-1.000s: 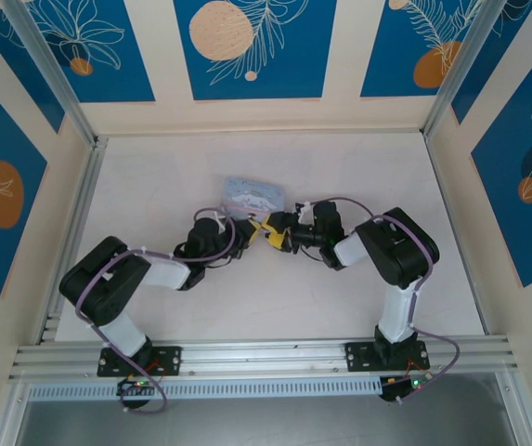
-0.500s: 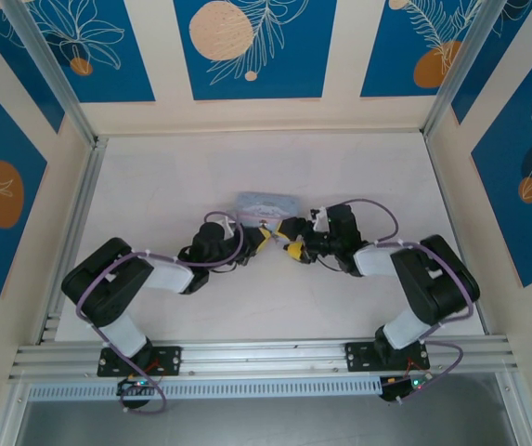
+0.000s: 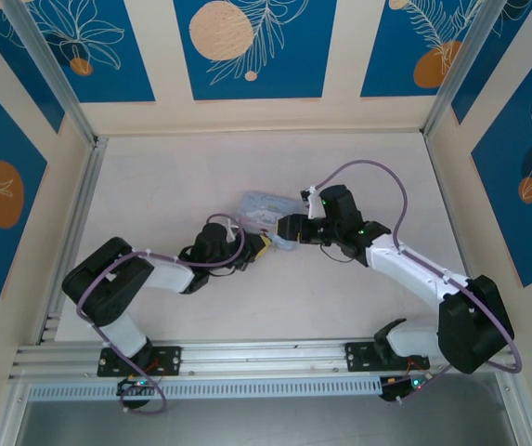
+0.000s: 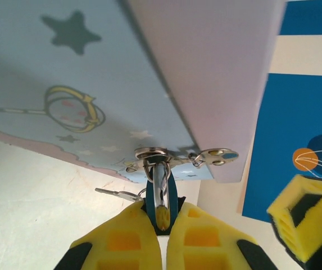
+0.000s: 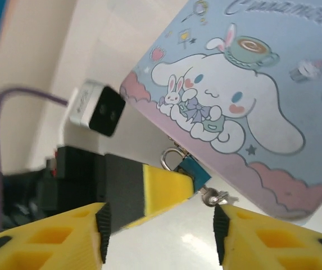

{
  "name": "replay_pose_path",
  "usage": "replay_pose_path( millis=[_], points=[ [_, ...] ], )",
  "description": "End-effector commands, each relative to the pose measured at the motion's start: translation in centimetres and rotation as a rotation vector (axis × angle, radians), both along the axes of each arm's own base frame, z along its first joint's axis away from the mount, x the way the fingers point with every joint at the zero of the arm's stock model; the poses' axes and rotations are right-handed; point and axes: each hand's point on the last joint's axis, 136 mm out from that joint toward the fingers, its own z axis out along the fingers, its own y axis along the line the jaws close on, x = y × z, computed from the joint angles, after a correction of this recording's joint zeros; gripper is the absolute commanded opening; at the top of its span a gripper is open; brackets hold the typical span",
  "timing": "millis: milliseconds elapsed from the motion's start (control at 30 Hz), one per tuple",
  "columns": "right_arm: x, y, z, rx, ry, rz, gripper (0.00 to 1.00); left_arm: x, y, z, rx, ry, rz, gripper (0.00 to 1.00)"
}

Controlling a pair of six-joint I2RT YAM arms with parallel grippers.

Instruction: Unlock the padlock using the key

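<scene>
The left end effector (image 4: pixel 163 212) is clenched on the padlock (image 4: pixel 161 198), whose shackle goes through the hasp (image 4: pixel 156 153) of the tin (image 4: pixel 93 84). The key (image 4: pixel 118 194) is just beside the lock body, on its left in the left wrist view. Whether it sits in the keyhole cannot be told. The right end effector (image 5: pixel 159 225) is released, with its fingers partly apart, near the lock and holding nothing.

The main risk is the size of the key — it is a thin sliver, and the wide fingers can push it aside or press it flat on the counter (image 4: pixel 31 191) instead of pinching it. If the right end effector closes off-centre, it can hit the left fingers and knock the lock out of their hold. The tin also looks light — a pull on the lock may drag it, and then the key goes out of reach.
</scene>
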Motion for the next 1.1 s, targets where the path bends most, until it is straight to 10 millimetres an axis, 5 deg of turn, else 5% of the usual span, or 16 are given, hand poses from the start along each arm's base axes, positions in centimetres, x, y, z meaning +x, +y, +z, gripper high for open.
replay_pose_path(
  millis=[0,533,833,1067],
  points=[
    [-0.6,-1.3,-2.8,-0.289,-0.087,0.087,0.46,-0.4,-1.4,0.7,-0.010,-0.006,-0.066,0.00],
    [-1.5,1.1,-6.6,-0.592,-0.263,0.280,0.48,-0.9,-2.1,0.6,-0.017,0.065,-0.109,0.00],
    [-1.8,1.5,-8.2,-0.656,-0.277,0.322,0.32,-0.8,-2.5,1.0,-0.025,0.068,-0.124,0.00],
    [-0.6,1.2,-8.4,-0.705,-0.310,0.272,0.32,-0.8,-2.7,1.6,-0.039,0.064,-0.130,0.00]
  ],
)
